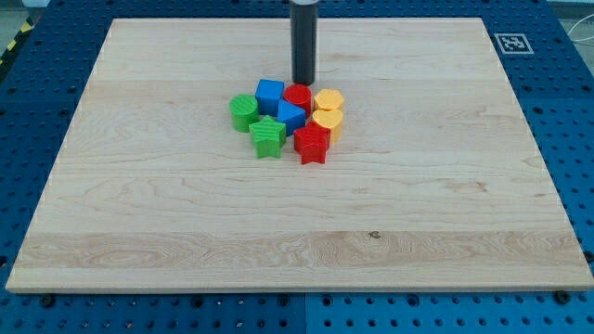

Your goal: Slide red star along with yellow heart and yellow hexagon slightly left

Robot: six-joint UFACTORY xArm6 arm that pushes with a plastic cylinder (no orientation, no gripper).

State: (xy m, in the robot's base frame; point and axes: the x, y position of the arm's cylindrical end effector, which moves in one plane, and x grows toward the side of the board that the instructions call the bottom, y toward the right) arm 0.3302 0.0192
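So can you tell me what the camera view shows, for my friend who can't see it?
Eight small coloured blocks sit bunched together just above the middle of a wooden board: red star, yellow heart, yellow hexagon, red cylinder, blue cube, blue triangle, green cylinder and green star. My tip stands right behind the red cylinder.
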